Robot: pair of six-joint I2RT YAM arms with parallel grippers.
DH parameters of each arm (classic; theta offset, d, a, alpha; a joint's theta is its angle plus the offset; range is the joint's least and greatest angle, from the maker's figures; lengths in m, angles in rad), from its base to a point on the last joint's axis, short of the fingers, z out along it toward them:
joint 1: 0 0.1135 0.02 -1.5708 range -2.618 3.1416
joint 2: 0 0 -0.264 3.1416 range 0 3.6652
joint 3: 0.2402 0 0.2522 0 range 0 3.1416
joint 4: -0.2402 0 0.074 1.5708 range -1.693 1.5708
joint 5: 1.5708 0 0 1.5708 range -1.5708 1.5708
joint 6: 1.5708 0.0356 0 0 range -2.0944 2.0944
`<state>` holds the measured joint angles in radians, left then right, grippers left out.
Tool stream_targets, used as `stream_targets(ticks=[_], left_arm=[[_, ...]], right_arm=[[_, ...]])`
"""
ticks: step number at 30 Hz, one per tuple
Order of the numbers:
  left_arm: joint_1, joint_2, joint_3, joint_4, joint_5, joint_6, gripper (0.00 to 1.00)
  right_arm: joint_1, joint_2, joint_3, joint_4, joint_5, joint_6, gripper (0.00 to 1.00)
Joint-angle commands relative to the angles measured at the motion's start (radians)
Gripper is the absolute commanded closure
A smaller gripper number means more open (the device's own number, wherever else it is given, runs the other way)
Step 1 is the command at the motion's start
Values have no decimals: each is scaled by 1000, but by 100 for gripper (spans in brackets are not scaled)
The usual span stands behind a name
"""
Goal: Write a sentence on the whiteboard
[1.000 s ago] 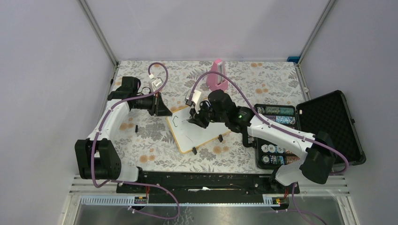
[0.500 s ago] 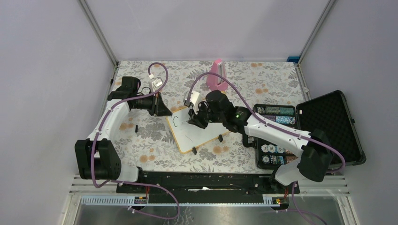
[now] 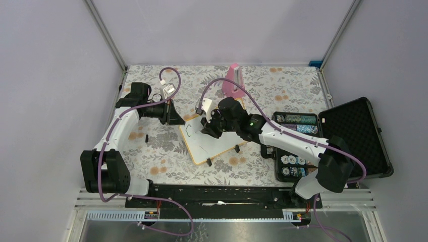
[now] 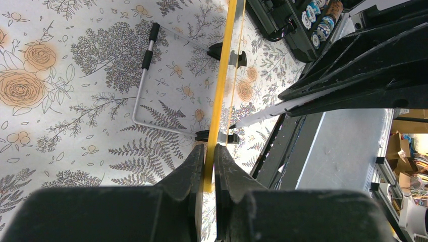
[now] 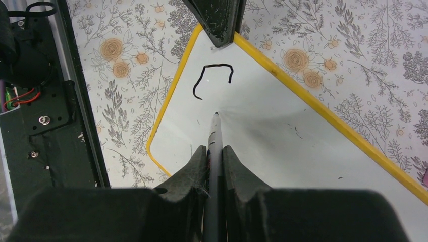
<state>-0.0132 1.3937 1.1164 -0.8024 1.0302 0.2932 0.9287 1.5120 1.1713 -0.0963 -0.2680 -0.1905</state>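
Observation:
The whiteboard [image 3: 214,143] lies tilted on the floral table, with its yellow rim and white face [image 5: 282,131] filling the right wrist view. My left gripper [image 4: 210,147] is shut on the rim [image 4: 222,85] at the board's far left corner [image 3: 180,121]. My right gripper [image 5: 215,148] is shut on a white marker [image 5: 215,132], whose tip rests on or just over the board below the writing. Of the sentence, only one black curved stroke [image 5: 212,75] like a letter C shows, near the left gripper's fingers [image 5: 218,20].
An open black case [image 3: 353,136] with rows of poker chips [image 3: 295,121] sits at the right. A pink object [image 3: 234,80] stands at the back. A small black piece [image 3: 146,137] lies left of the board. A thin metal stand leg [image 4: 144,75] extends under the board.
My right gripper has shifted a little to the left over the board with the marker. The left gripper and the board have not moved.

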Motion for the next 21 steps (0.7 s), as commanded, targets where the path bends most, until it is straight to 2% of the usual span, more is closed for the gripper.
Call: stream_targets(ticks=[1,21], left_arm=[[4,-30,-8,23,-15,23,100],[4,-26,-7,23,-15,26,100]], right_arm=[[-5,5,58,38,33,-3,100],[-5,37,86,42,61,-7,100]])
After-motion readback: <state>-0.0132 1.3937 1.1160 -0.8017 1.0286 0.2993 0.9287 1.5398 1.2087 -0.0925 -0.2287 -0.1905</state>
